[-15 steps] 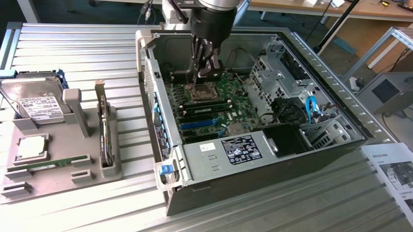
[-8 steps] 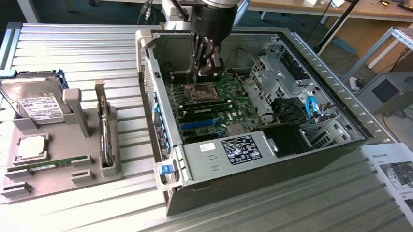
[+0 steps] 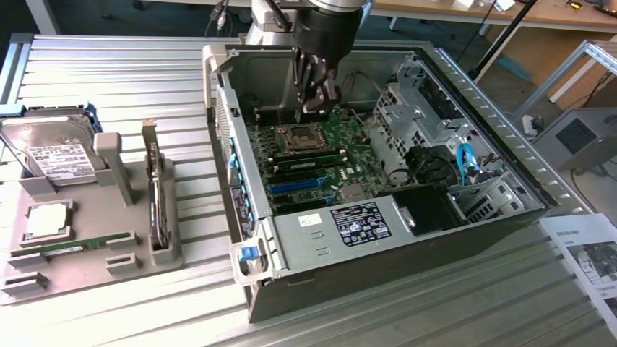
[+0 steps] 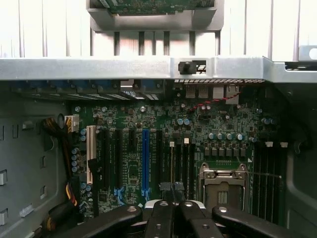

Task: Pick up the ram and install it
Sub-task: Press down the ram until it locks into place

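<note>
While its fingers are pressed together with nothing between them, the pincer (image 3: pixel 319 103) hangs inside the open computer case (image 3: pixel 482 108), just above the motherboard (image 3: pixel 318 155) near the empty processor socket (image 3: pixel 299 133). In the wrist view the closed fingertips (image 4: pixel 172 187) sit over the dark memory slots (image 4: pixel 181 163) beside that socket. The ram (image 3: pixel 72 246) lies well apart from the pincer, on the exterior view's left: a long, thin green stick with a pale label, resting flat in a slot of the grey holder tray (image 3: pixel 126 264) on the table (image 3: pixel 115 65). That tray also carries a silver hard drive (image 3: pixel 50 152), a square processor chip (image 3: pixel 45 220) and an expansion card (image 3: pixel 154 195) standing on edge.
</note>
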{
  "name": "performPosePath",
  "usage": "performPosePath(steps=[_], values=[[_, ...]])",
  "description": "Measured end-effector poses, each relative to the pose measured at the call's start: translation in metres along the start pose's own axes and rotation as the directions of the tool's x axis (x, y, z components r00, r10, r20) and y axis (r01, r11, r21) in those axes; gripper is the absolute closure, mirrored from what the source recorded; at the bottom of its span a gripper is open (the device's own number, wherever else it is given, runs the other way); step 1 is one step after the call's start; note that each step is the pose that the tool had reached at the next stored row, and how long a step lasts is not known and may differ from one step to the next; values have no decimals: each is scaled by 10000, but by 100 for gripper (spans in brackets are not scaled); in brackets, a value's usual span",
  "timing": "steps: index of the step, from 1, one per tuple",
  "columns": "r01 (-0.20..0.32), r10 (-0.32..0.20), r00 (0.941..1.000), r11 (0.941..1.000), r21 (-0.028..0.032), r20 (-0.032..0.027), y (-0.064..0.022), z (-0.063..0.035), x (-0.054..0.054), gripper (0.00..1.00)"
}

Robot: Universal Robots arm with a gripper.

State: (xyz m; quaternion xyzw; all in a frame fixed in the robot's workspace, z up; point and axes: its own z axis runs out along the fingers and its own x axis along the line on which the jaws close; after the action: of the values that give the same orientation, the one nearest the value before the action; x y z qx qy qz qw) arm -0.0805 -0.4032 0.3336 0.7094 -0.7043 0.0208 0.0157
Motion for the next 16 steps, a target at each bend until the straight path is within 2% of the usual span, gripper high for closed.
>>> performPosePath(steps=[11,16], values=[[1,-1,10000,10000,-11,0,-269,-11,3,89],[1,-1,10000,10000,-11,0,-282,-11,3,89]])
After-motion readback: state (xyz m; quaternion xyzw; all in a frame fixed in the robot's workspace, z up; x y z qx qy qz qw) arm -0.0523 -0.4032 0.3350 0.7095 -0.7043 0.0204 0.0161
